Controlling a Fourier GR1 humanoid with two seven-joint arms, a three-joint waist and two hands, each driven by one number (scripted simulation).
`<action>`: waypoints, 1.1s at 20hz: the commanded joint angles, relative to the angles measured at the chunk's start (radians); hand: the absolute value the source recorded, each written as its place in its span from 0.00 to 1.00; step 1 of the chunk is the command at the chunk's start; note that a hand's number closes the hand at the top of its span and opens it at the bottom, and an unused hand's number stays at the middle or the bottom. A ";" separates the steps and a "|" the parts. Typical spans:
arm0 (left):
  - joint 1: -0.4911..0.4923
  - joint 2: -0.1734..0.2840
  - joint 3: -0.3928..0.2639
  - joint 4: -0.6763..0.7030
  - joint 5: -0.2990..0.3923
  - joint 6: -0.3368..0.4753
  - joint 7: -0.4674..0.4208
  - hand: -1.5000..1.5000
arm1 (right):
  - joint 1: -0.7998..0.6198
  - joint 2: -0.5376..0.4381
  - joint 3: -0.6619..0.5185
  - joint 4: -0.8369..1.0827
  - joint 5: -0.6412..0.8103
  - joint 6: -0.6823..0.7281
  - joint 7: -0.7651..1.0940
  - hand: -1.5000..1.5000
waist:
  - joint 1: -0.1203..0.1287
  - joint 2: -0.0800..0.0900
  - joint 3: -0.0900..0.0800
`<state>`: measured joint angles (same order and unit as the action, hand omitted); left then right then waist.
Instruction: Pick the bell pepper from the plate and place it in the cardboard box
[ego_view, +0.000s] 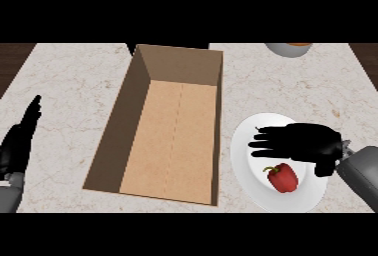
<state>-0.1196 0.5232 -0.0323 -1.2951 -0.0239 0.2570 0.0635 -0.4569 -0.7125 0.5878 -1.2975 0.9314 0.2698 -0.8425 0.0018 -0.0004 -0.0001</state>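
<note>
A red bell pepper (283, 178) with a dark stem lies on the near part of a white plate (252, 175) at the right of the counter. My right hand (303, 141) hovers over the plate just beyond the pepper, fingers stretched out toward the left, open and holding nothing. The open cardboard box (170, 135) stands left of the plate, long side running away from me, with nothing inside. My left hand (22, 135) rests at the far left edge, fingers straight and pointing up.
A grey bowl (289, 49) with something orange inside sits at the counter's far right edge. Pale marble counter (66, 90) stretches on both sides of the box; dark floor shows beyond the corners.
</note>
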 joint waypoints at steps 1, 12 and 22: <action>0.016 0.000 0.032 -0.025 -0.018 -0.044 0.000 0.50 | 0.014 0.054 -0.035 0.023 0.075 0.033 -0.015 0.00 | 0.002 0.000 0.000; 0.050 -0.050 0.068 -0.052 -0.055 -0.034 -0.005 0.50 | 0.128 0.023 -0.055 -0.106 0.043 0.066 -0.111 0.00 | 0.000 -0.001 0.000; 0.020 -0.070 0.109 0.043 -0.083 -0.086 -0.068 0.50 | 0.164 -0.034 -0.093 -0.229 0.142 0.101 -0.029 0.00 | -0.004 0.000 0.000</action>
<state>-0.0783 0.4584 0.0537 -1.3134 -0.1013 0.1940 0.0367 -0.2900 -0.7147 0.5411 -1.5037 1.0456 0.3090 -0.8463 -0.0004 -0.0008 -0.0001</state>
